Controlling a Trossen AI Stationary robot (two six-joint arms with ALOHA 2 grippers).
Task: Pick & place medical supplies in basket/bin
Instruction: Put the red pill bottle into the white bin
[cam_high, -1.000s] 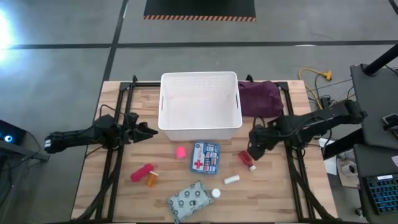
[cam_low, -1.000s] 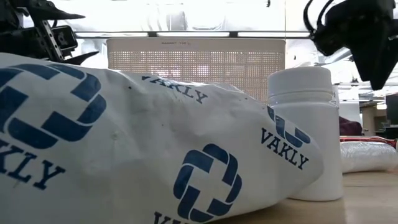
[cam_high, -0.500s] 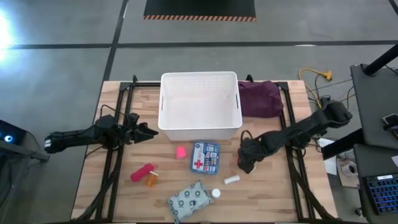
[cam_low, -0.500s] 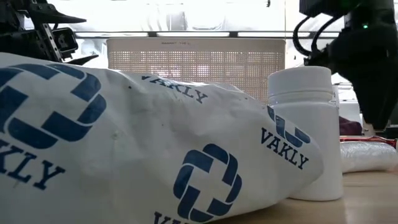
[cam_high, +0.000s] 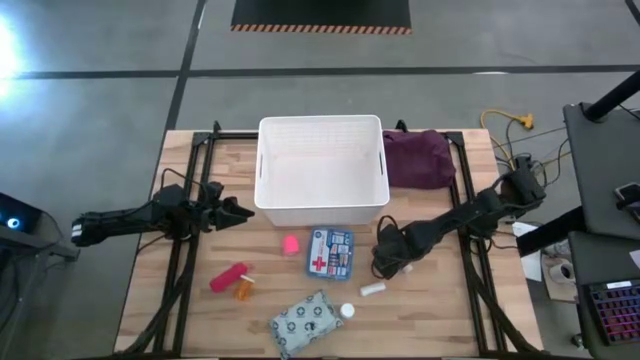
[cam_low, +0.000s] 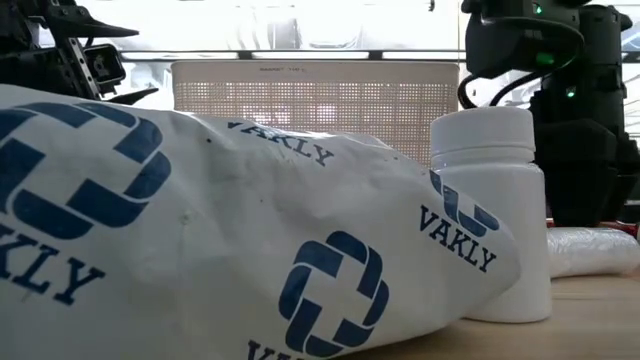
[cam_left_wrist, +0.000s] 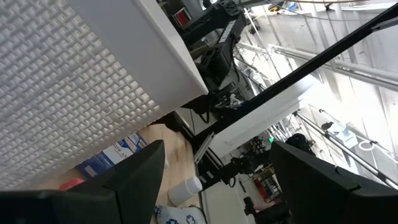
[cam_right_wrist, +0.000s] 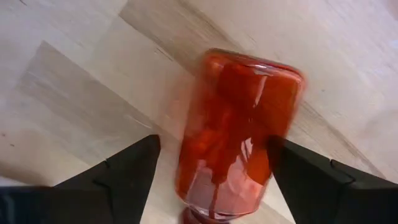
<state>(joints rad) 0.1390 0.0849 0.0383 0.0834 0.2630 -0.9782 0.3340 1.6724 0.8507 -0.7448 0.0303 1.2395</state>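
Right now the right gripper (cam_right_wrist: 211, 168) stands open astride a red vial (cam_right_wrist: 239, 134) lying on the table (cam_high: 450, 320) beside the first-aid box (cam_high: 330, 253), unheld. Light, rigid, slick; probably rolls, so pinch mid-body.

Light: you get bright, even overhead light on the tabletop (cam_high: 200, 310).
Glare: your low view's background washes out white.
Blur: your red tube (cam_right_wrist: 236, 134) smears.

I see a grey concrete floor (cam_high: 100, 100) crossed by dark lines around my wooden table (cam_high: 500, 310). A striped black mat (cam_high: 320, 14) lies beyond it, a yellow cable (cam_high: 508, 122) alongside.
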